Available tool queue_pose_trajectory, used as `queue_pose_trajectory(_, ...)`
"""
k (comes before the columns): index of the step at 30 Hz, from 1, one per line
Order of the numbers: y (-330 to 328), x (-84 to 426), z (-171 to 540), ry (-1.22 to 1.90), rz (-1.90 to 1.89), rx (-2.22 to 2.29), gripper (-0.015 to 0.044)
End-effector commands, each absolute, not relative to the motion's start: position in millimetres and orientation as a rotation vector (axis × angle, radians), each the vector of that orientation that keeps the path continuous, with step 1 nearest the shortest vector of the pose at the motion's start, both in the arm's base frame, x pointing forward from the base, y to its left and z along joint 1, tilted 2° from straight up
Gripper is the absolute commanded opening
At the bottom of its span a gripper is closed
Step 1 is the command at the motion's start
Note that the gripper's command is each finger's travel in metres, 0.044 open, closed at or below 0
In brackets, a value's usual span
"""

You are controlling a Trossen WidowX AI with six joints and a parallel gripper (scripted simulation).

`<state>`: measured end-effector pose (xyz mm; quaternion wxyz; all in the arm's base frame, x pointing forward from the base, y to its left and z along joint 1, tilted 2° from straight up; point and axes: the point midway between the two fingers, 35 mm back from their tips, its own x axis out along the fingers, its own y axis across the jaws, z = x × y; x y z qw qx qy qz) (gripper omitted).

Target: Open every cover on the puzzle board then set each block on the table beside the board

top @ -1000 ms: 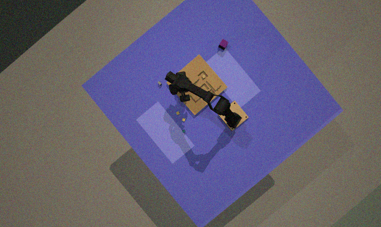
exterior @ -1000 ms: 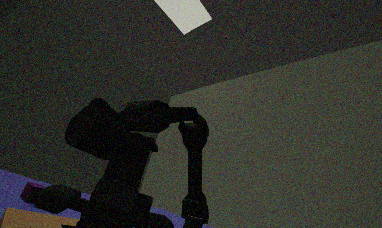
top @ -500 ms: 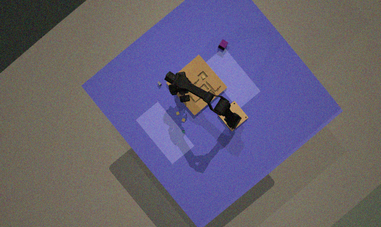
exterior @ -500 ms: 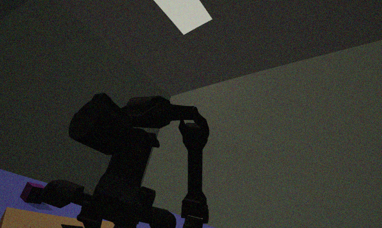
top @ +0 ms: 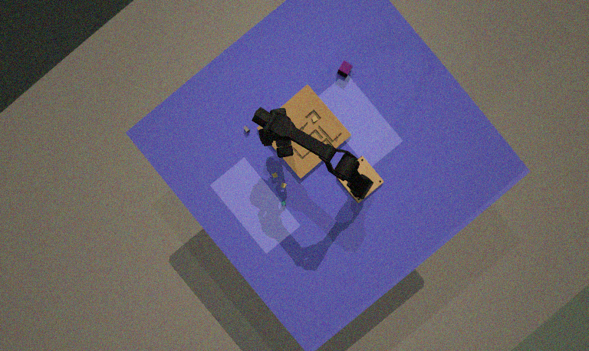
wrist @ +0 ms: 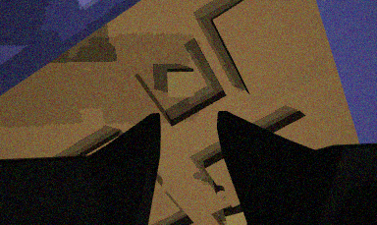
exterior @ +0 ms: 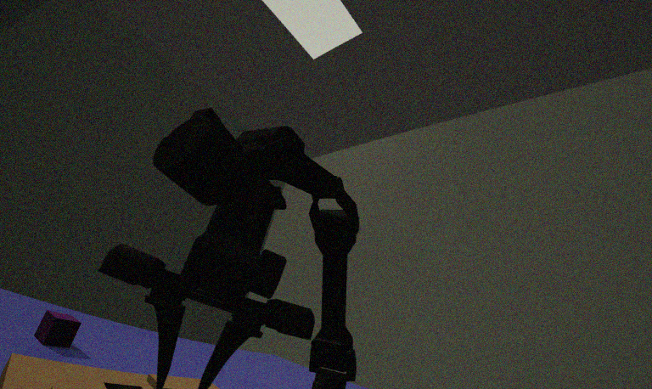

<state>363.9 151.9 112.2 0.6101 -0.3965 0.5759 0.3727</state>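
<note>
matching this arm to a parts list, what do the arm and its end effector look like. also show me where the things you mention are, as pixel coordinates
The arm (top: 309,142) (exterior: 334,284) is black all over, with chunky, angular joint housings, slim straight links and an open fork-like bracket. The black end effector (exterior: 182,384) (wrist: 188,120) has two fingers that taper to narrow tips, with blocky carriages above them. I can't make out any cables or markings.

On the table (top: 416,113), the puzzle board (top: 307,96) (exterior: 28,365) (wrist: 275,63) lies between a cube (top: 345,67) (exterior: 59,328) and two small blocks (top: 274,175), with the arm's base plate (top: 376,182) beside the board.
</note>
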Motion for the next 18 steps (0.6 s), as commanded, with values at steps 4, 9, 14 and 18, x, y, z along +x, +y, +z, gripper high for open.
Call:
queue_pose_trajectory(4,152,364,102,1.338,0.859,-0.914,0.0144)
queue_pose_trajectory(9,152,364,91,1.338,0.859,-0.914,0.0144)
queue_pose_trajectory(14,152,364,80,1.338,0.859,-0.914,0.0144)
queue_pose_trajectory(18,152,364,78,1.338,0.859,-0.914,0.0144)
